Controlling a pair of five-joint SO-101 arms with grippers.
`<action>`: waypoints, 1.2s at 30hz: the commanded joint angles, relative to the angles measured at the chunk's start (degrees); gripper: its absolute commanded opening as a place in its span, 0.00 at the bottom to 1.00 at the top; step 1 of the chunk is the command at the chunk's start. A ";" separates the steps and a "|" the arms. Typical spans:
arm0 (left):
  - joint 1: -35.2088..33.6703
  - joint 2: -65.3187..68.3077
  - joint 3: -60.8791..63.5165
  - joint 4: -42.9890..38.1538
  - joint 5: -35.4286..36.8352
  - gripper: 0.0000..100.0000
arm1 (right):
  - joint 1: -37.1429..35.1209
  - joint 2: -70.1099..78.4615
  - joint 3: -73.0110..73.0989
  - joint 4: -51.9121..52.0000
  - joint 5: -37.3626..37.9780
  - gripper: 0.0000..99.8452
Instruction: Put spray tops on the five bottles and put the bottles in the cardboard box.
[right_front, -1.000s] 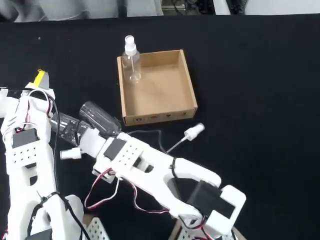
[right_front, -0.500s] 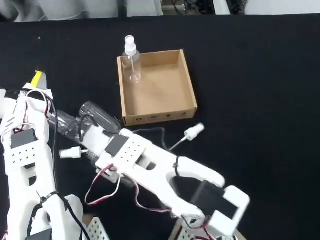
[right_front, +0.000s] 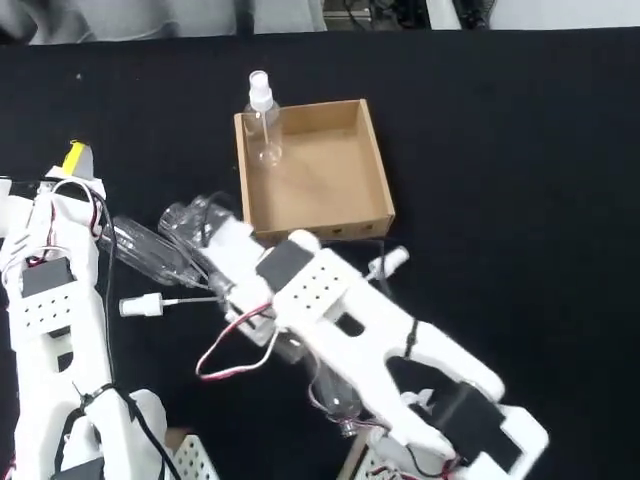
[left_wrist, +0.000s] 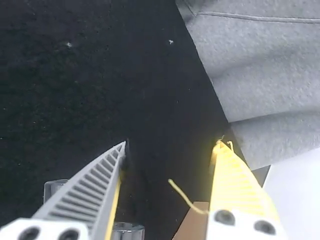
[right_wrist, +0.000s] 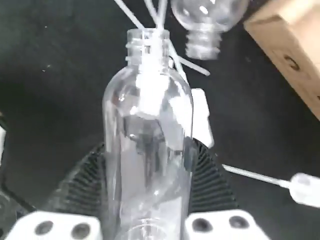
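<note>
My right gripper (right_wrist: 148, 165) is shut on a clear bottle (right_wrist: 148, 125) with an open neck and no top. In the high view this gripper (right_front: 222, 240) sits just in front of the cardboard box (right_front: 375, 165), with the held bottle (right_front: 198, 220) at its tip. Another topless bottle (right_front: 150, 252) lies on the table beside it. One bottle with a spray top (right_front: 262, 112) stands in the box's far left corner. Four loose spray tops (right_front: 143, 306) (right_front: 390, 262) lie on the cloth. My left gripper (left_wrist: 171, 145) is open over the table's far left edge, holding nothing.
A second uncapped bottle (right_wrist: 207, 15) lies beyond the held one, near the box corner (right_wrist: 287, 45). A clear bottle (right_front: 335, 395) lies under the right arm near the front. The left arm (right_front: 50, 300) stands along the left side. Grey cloth (left_wrist: 260, 65) lies past the table edge.
The right arm has swung right and toward the box, carrying its bottle away from the lying bottle and spray top. The left arm has stayed still.
</note>
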 joint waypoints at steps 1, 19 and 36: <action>-0.57 -1.49 -1.01 -1.32 0.09 0.25 | 3.96 -5.58 -1.45 3.08 0.00 0.03; -0.48 -1.49 -0.92 -1.05 -0.09 0.25 | 21.80 -15.69 -1.36 19.43 7.65 0.03; -0.13 -1.49 -0.22 -1.41 -0.09 0.25 | 45.10 -26.15 15.87 16.88 28.22 0.03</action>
